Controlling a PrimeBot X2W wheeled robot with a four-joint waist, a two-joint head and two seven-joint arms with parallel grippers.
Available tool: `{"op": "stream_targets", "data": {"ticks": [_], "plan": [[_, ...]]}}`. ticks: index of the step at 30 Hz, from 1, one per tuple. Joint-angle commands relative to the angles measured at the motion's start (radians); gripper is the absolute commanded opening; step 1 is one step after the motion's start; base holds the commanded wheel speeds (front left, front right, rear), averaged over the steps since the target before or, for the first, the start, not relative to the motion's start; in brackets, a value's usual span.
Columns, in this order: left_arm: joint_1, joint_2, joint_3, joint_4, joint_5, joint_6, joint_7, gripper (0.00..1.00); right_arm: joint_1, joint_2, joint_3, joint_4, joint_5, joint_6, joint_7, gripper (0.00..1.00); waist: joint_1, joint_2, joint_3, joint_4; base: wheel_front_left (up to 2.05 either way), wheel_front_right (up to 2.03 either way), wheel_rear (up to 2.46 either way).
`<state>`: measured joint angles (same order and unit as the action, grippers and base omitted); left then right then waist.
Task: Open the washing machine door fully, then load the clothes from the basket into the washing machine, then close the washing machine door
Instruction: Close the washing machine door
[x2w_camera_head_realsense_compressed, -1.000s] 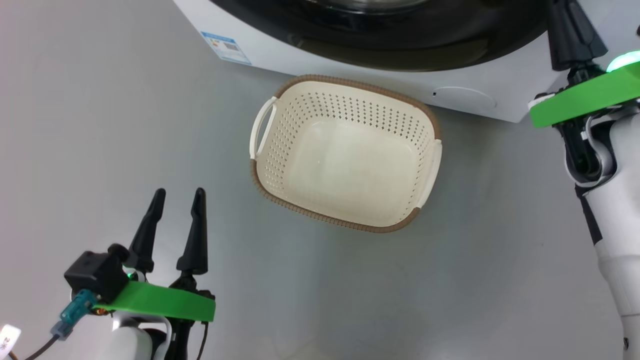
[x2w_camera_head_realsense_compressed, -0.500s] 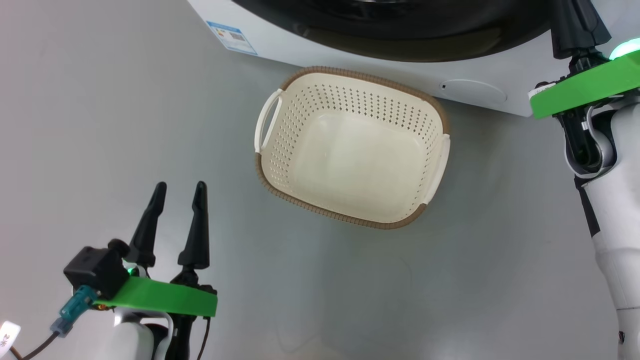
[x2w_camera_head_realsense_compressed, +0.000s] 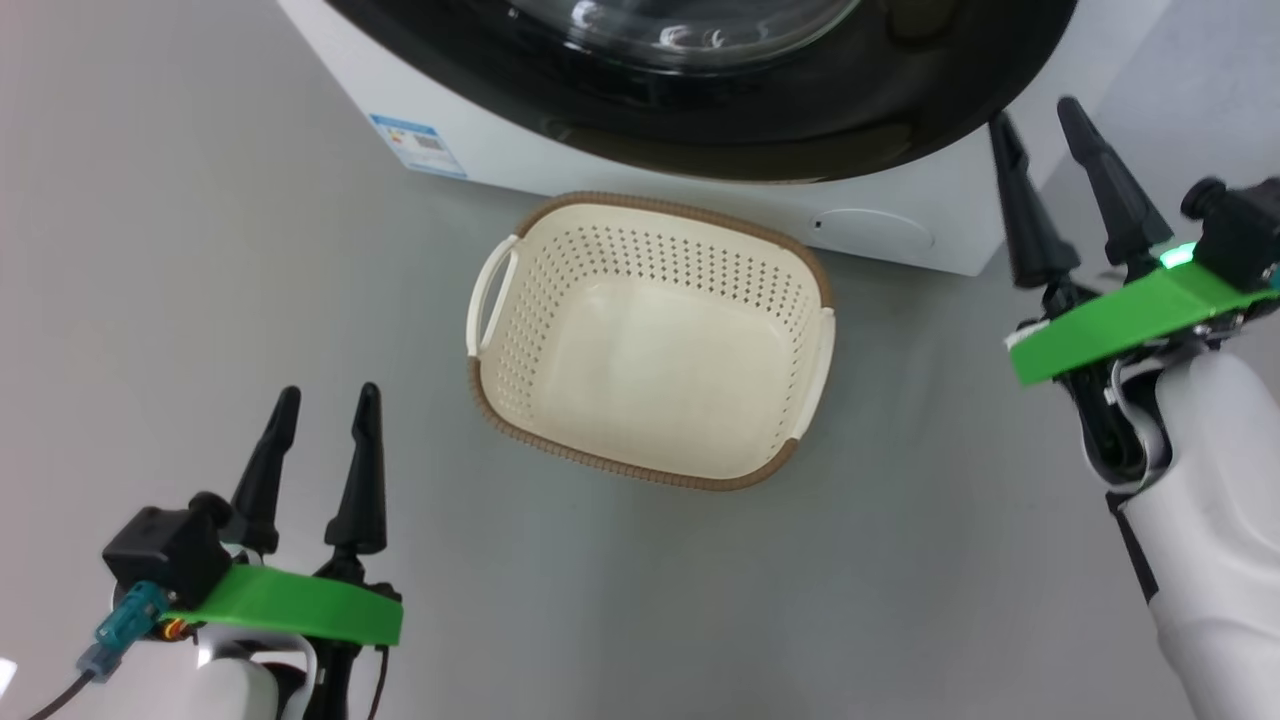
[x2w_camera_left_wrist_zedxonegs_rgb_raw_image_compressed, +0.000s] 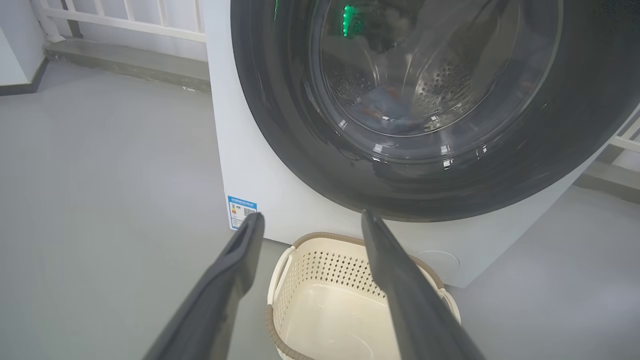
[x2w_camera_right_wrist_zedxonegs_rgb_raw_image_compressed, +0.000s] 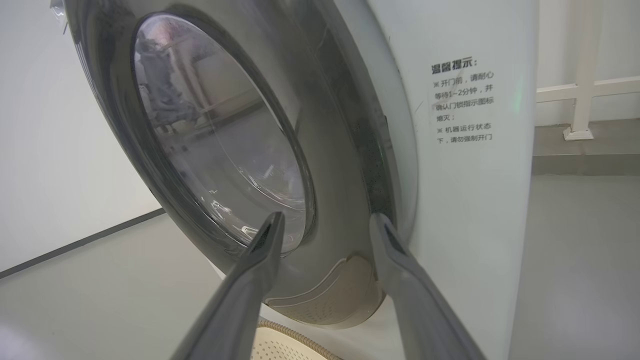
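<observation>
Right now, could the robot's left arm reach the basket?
Probably yes. The left gripper is open, and only bare floor lies between it and the empty basket; nothing blocks the way.

Counting up: 1 washing machine (x2w_camera_head_realsense_compressed: 520, 160), 1 washing machine door (x2w_camera_head_realsense_compressed: 900, 90), 1 basket (x2w_camera_head_realsense_compressed: 640, 470), 1 blue label (x2w_camera_head_realsense_compressed: 417, 146), 1 round cap (x2w_camera_head_realsense_compressed: 873, 232), and 2 grippers: left gripper (x2w_camera_head_realsense_compressed: 330, 390), right gripper (x2w_camera_head_realsense_compressed: 1032, 110).

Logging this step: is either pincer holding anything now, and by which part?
Nothing is held: the left pincer and the right pincer both stand open and empty.
</observation>
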<state>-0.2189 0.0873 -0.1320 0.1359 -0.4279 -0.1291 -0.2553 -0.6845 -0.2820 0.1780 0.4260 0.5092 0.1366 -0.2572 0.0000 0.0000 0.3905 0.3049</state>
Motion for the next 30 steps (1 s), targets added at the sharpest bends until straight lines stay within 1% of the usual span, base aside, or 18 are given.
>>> {"op": "stream_targets", "data": {"ticks": [1,16,30], "plan": [[0.013,0.038,0.038,-0.013,0.000,-0.002,-0.006,1.00,0.038,0.014,0.013,-0.030,0.007,-0.006,-0.005,1.00,0.0000,0.0000,-0.035,-0.035,0.00,0.00,0.00],[0.069,0.100,0.039,0.035,0.002,-0.002,-0.006,1.00,0.284,0.013,-0.023,-0.041,0.013,-0.006,-0.005,1.00,0.0000,0.0000,-0.167,-0.154,0.00,0.00,0.00],[0.117,0.121,0.054,0.073,0.001,-0.002,-0.006,1.00,0.446,0.019,-0.036,-0.049,0.013,-0.006,-0.005,1.00,0.0000,0.0000,-0.246,-0.251,0.00,0.00,0.00]]}}
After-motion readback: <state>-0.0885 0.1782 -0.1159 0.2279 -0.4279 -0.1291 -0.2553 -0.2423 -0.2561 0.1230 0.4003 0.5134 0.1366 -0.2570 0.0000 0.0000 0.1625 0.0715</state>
